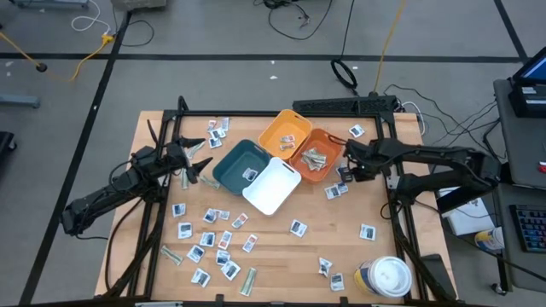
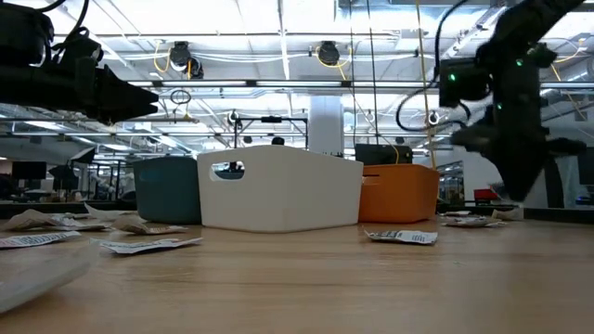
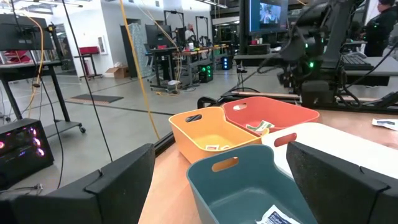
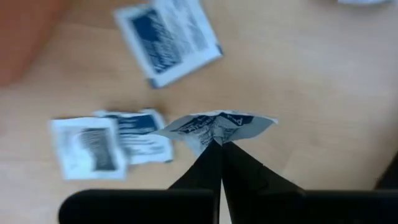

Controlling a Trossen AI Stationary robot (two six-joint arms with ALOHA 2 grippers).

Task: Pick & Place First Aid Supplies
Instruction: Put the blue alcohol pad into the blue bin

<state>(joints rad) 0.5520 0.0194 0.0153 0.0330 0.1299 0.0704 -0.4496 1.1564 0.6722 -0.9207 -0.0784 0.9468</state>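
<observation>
The first aid supplies are small white packets with blue marks and narrow wrapped strips, scattered flat on the wooden table [image 1: 281, 243]. My right gripper [image 4: 219, 144] points down just right of the orange bin [image 1: 317, 155] and is shut on one white and blue packet [image 4: 214, 124]. Three more packets [image 4: 168, 38] [image 4: 84, 147] [image 4: 140, 140] lie on the table below it. My left gripper [image 1: 194, 162] stands open and level beside the teal bin [image 3: 249, 186], holding nothing. My right gripper pinches the white and blue packet between its two fingertips, at the middle of one edge [image 4: 216, 138]. The fingers come from above, pointing down. The packet creases at the pinch, spreads out to both sides, and looks lifted clear of the table.
Teal, white [image 1: 273, 185], yellow [image 1: 286, 132] and orange bins cluster mid-table; the teal one holds a packet [image 3: 277, 216], the orange one strips [image 1: 314, 159]. A round white-lidded tub [image 1: 388, 277] stands at the near right. Many packets lie at the near left [image 1: 213, 239].
</observation>
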